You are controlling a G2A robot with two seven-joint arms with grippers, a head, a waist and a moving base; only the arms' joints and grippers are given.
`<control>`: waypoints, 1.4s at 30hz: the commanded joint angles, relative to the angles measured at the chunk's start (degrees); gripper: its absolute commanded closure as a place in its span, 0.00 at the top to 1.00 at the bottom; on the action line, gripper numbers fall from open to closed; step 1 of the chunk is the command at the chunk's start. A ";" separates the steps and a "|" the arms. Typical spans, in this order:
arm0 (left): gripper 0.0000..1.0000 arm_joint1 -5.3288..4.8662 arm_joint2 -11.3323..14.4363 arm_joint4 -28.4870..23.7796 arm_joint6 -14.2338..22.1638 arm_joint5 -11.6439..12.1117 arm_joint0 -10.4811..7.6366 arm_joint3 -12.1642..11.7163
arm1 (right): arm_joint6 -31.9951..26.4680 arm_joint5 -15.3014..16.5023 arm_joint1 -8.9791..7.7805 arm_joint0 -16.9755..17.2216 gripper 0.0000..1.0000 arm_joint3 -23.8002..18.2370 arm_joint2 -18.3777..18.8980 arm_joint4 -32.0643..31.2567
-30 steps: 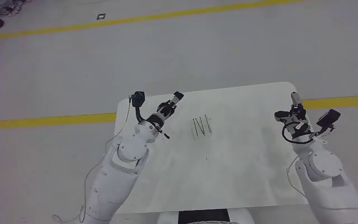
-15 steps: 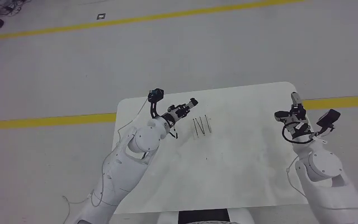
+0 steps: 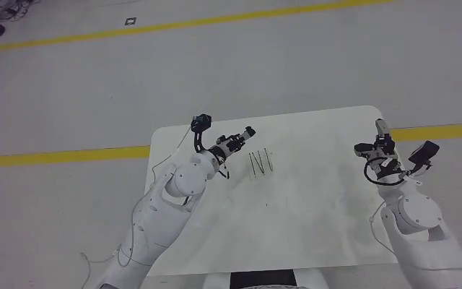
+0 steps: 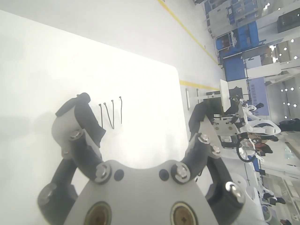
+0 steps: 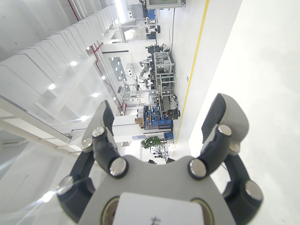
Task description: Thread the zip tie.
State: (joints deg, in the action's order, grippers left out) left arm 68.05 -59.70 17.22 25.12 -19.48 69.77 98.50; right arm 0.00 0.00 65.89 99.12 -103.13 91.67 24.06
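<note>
Several thin black zip ties lie side by side near the middle of the white table. My left gripper hovers just to their left, toward the table's far edge, open and holding nothing. In the left wrist view the zip ties lie flat beyond the left gripper, close to one dark fingertip. My right gripper is near the table's far right corner, well away from the ties. In the right wrist view the right gripper is open and empty, pointing out toward the hall.
The table's far edge and rounded right corner border grey floor with a yellow line. The tabletop between the ties and the right arm is bare. Another robot stands off the table in the background.
A second ago the left gripper was further left. It swung right toward the zip ties, then held still over the last half second. The right arm has not moved.
</note>
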 commanded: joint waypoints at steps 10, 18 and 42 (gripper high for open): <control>1.00 0.00 0.00 0.00 0.00 0.00 0.00 0.00 | 0.00 0.00 0.00 0.00 1.00 0.00 0.00 0.00; 1.00 0.12 2.96 8.03 2.98 0.00 -2.12 0.09 | 0.00 0.00 0.00 0.00 1.00 0.00 0.00 0.00; 1.00 4.52 8.37 20.43 14.65 0.00 -6.75 -5.71 | 0.00 0.00 0.00 0.00 1.00 0.00 0.00 0.00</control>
State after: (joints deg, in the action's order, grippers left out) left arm 72.57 -51.33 37.66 39.76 -19.48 63.02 92.79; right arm 0.00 0.00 65.89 99.12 -103.13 91.67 24.06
